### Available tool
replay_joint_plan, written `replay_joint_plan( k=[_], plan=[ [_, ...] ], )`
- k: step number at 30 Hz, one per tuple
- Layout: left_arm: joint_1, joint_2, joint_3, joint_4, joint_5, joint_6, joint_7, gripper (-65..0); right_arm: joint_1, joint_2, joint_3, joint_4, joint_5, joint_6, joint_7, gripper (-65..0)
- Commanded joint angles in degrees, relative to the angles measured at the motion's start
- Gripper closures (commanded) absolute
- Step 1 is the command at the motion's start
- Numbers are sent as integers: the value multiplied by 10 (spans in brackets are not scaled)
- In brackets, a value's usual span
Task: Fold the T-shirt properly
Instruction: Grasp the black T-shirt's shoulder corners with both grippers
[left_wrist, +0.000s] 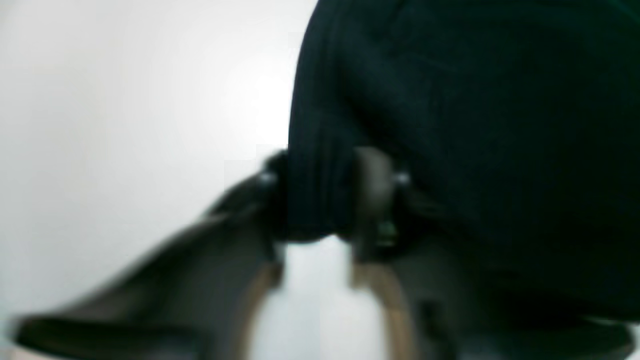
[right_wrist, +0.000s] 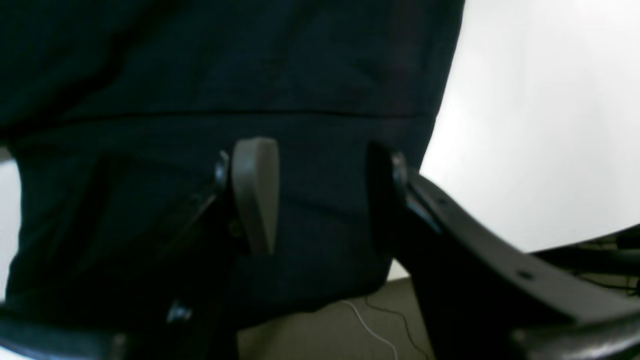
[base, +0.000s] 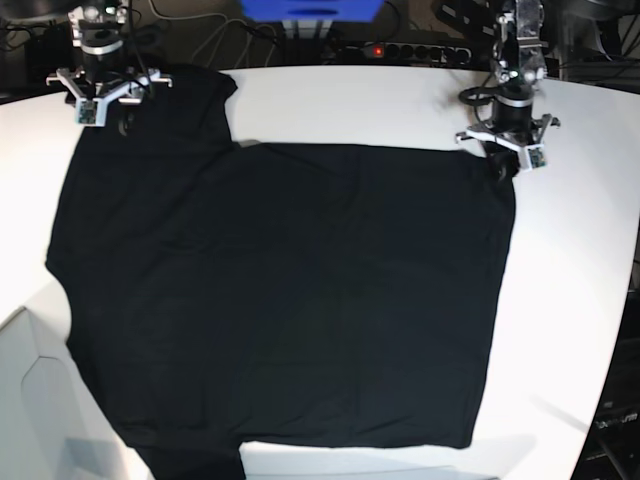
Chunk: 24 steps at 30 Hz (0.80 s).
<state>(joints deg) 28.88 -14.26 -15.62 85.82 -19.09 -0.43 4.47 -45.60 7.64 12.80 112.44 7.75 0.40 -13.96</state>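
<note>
Your left end effector (left_wrist: 317, 200) is clenched on the T-shirt (base: 290, 300) edge; your right end effector (right_wrist: 320, 195) straddles cloth, fingers apart.

This looks like a robotics lab: a white worktable (base: 570, 300) with two robot arms mounted at its far corners, and behind it a tangle of black cables (base: 190, 30), a power strip (base: 420, 50) and a blue box (base: 310, 10).

Black T-shirt (base: 290, 290) spread flat on white table (base: 570, 300); both pincers at its far corners.
</note>
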Motion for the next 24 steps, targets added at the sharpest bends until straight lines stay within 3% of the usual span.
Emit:
replay_joint_plan(
  k=[1,2,11,15,21,24],
  plan=[
    [6,-4,-2,3,2,1,8,-33,-6,7,3,8,-3,0,13,-289],
    [7,-4,-2,3,2,1,8,0,-6,11,3,8,-3,0,13,-289],
    [51,-3,-22,45,2,1,5,0,-8,16,39,6,-2,1,12,-292],
    [66,13,-48,74,2,1,7,0,-6,17,54,-13,-1,2,12,-293],
    [72,15,-58,85,2,1,8,0,25,13,90,-75,-1,75,12,-293],
    [73,15,-58,85,2,1,8,0,34,13,99,-98,-1,86,12,-294]
  ],
)
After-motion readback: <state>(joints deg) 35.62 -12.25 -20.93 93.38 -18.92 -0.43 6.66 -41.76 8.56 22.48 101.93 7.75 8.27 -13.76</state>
